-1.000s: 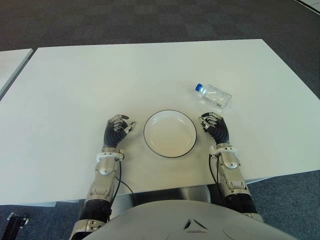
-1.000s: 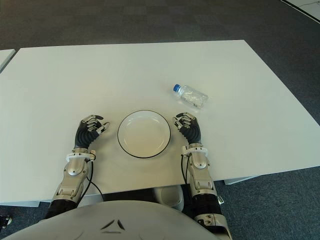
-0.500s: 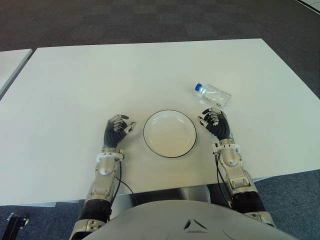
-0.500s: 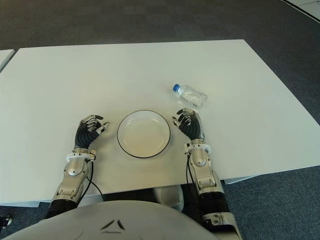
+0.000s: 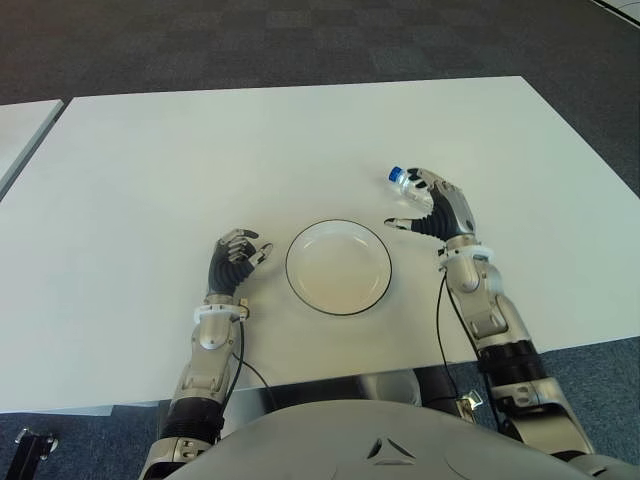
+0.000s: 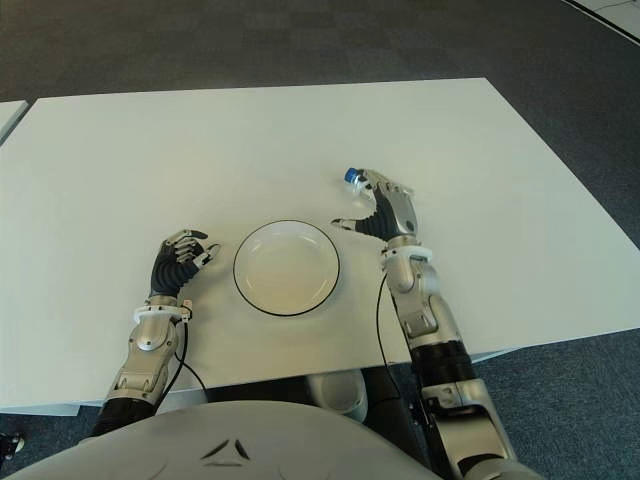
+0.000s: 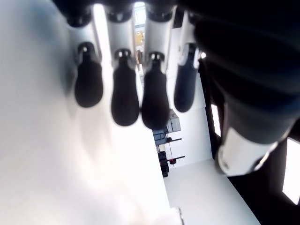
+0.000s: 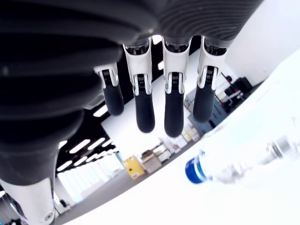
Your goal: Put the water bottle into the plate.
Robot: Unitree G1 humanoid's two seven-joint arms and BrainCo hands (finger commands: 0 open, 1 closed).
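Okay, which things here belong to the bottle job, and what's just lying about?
Part of the job:
- water bottle, lying on the table
- plate, nothing in it
- right robot hand, open over the bottle

Just there:
- left robot hand, idle left of the plate
- second table at far left

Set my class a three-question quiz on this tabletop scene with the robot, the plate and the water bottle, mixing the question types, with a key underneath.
1. True or false: the water bottle already lies in the plate.
2. Which hand is over the bottle? A) the left hand B) the right hand
3. Fill in: the bottle's cap is coloured ____.

Key
1. False. The bottle lies on its side on the table, right of the plate and farther from the robot; the plate holds nothing.
2. B. The right hand is over the bottle with fingers spread, not closed on it; the left hand shows left of the plate.
3. Blue.
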